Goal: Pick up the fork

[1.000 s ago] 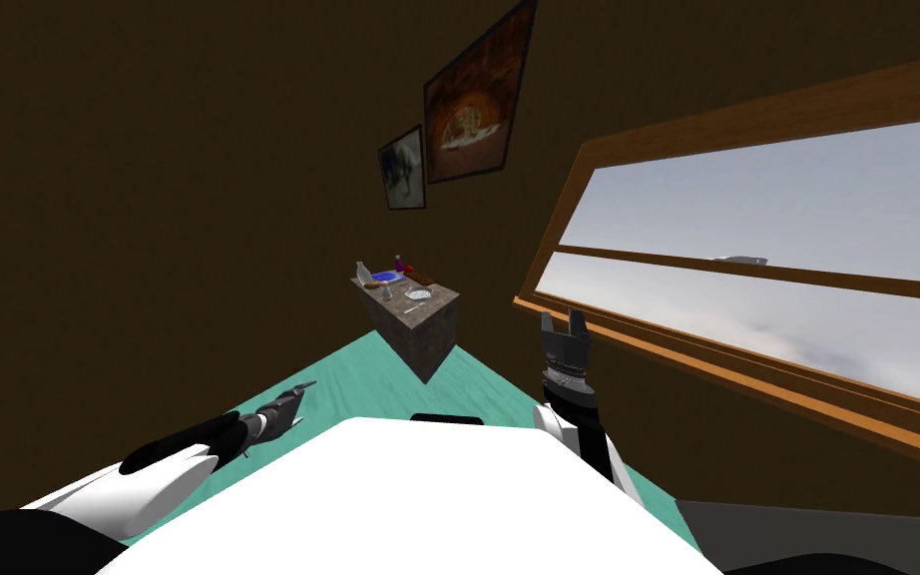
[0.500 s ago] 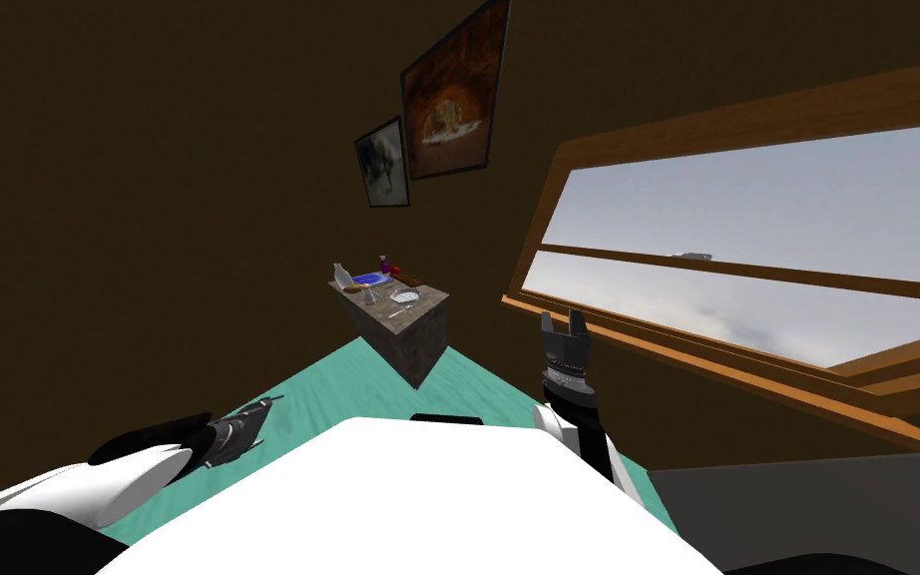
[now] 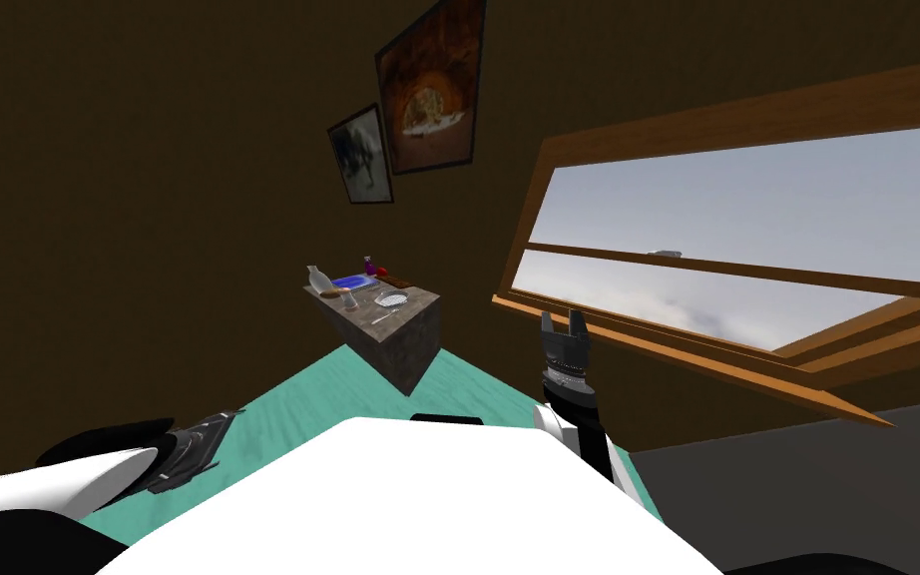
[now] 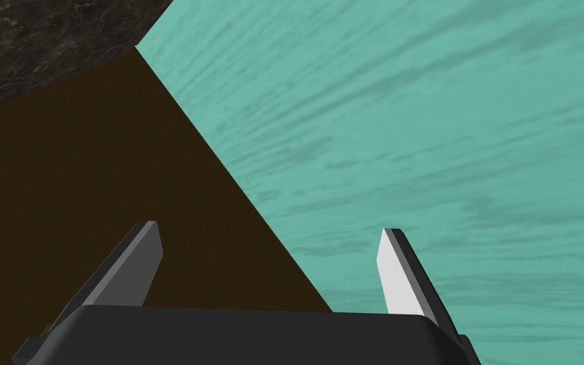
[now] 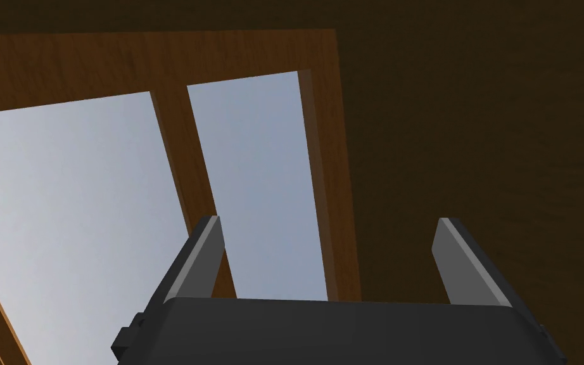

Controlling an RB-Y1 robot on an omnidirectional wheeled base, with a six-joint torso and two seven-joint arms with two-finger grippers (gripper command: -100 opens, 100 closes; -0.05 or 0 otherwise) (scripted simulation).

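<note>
Well short of the mottled grey table point(image 3: 414, 344) bearing the fork point(image 3: 380, 317), our left gripper point(image 4: 270, 229) and right gripper point(image 5: 329, 220) gape empty, and we could clip its corner approaching askew.

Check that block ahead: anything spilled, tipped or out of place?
Nothing stands out. On the marbled block the bottle stands upright and the fork lies flat beside the plate; the shared tilt is the camera's.

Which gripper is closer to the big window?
Right. The right gripper is raised beside the window; the left gripper hangs low over the teal floor, farther away.
</note>
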